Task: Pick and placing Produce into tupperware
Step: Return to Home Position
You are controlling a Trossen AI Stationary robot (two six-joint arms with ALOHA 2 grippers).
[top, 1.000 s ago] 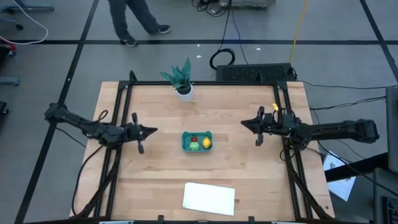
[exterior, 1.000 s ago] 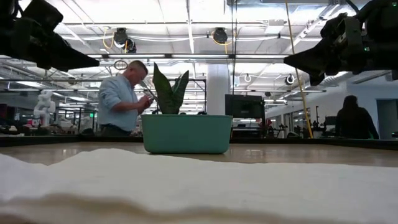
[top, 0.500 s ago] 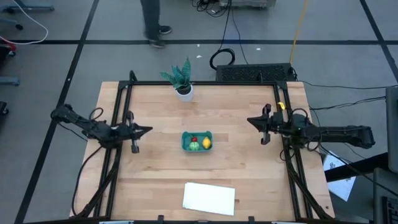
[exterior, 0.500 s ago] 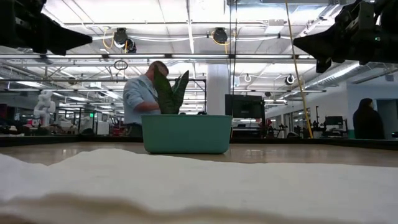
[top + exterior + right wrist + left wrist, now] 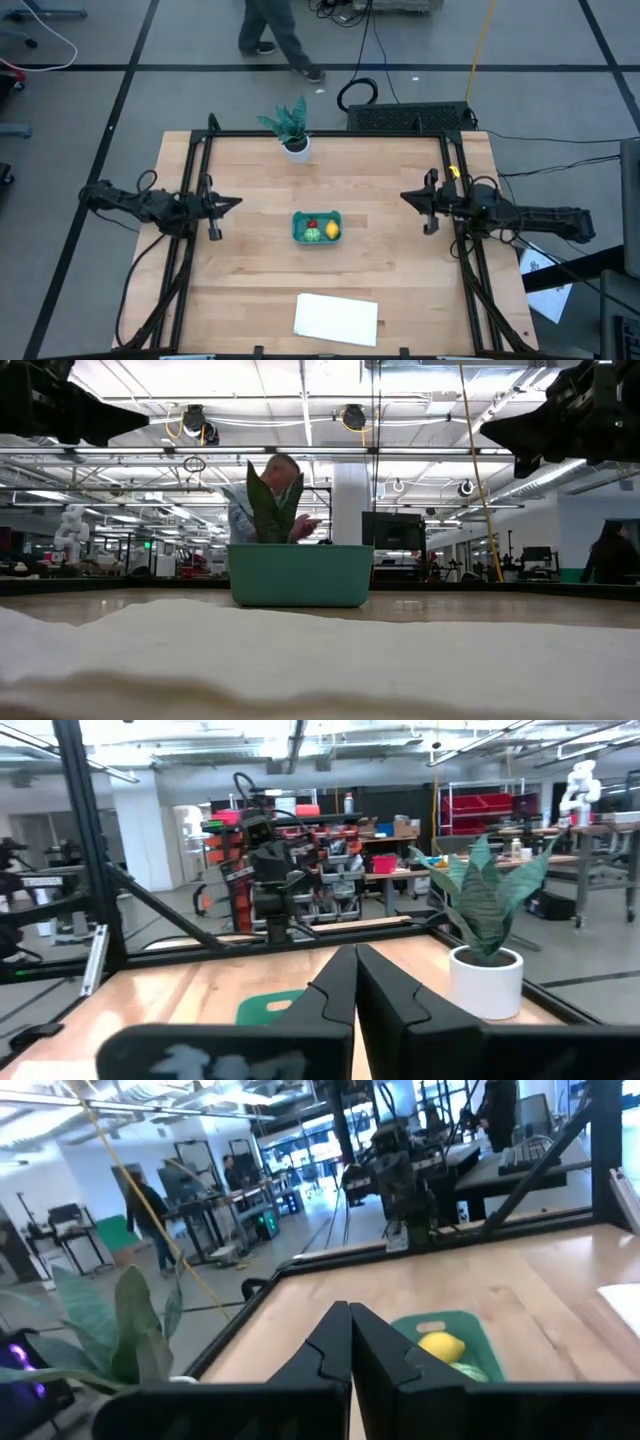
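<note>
The teal tupperware (image 5: 317, 226) sits at the table's middle, holding the red strawberry (image 5: 312, 223), the round green piece (image 5: 314, 235) and the yellow lemon (image 5: 332, 230). The low view shows its teal side wall (image 5: 299, 575). In the left wrist view the lemon (image 5: 441, 1346) lies inside the container (image 5: 470, 1330). My left gripper (image 5: 238, 203) hangs shut over the table's left part, raised and empty. My right gripper (image 5: 404, 196) hangs shut over the right part, also empty. The right wrist view shows the container's rim (image 5: 268, 1007) past the shut fingers.
A potted green plant in a white pot (image 5: 294, 135) stands near the far edge. A flat white sheet (image 5: 337, 318) lies near the near edge. A black frame rail (image 5: 325, 133) borders the table. A person walks on the floor beyond the far edge (image 5: 280, 35).
Both arms have drawn back from the container, the left gripper toward the table's left edge and the right gripper toward the right edge. The produce stays in the tupperware. The person behind the table has walked to the right.
</note>
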